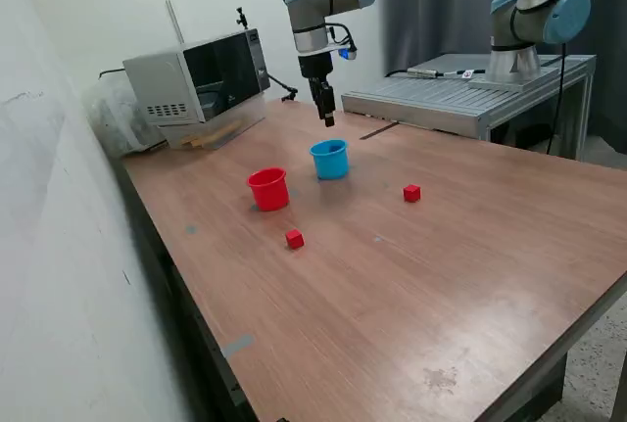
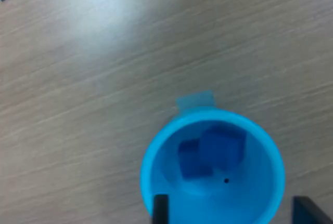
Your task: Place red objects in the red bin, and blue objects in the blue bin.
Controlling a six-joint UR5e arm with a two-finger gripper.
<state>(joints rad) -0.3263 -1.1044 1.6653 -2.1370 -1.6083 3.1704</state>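
The light blue cup (image 1: 330,159) stands on the wooden table, and the red cup (image 1: 268,189) stands next to it, toward the exterior view's left. In the wrist view the blue cup (image 2: 156,156) holds two dark blue cubes (image 2: 210,154). One red cube (image 1: 294,238) lies on the table in front of the red cup. Another red cube (image 1: 411,193) lies to the exterior view's right of the blue cup. My gripper (image 1: 328,117) hangs above and just behind the blue cup. Its fingers (image 2: 160,209) are apart and hold nothing.
A microwave (image 1: 201,74) stands at the table's back on the exterior view's left, against the wall. A grey metal platform (image 1: 460,99) with a second arm's base (image 1: 534,21) stands at the back right. The table's front edge (image 1: 549,353) drops off at the lower right.
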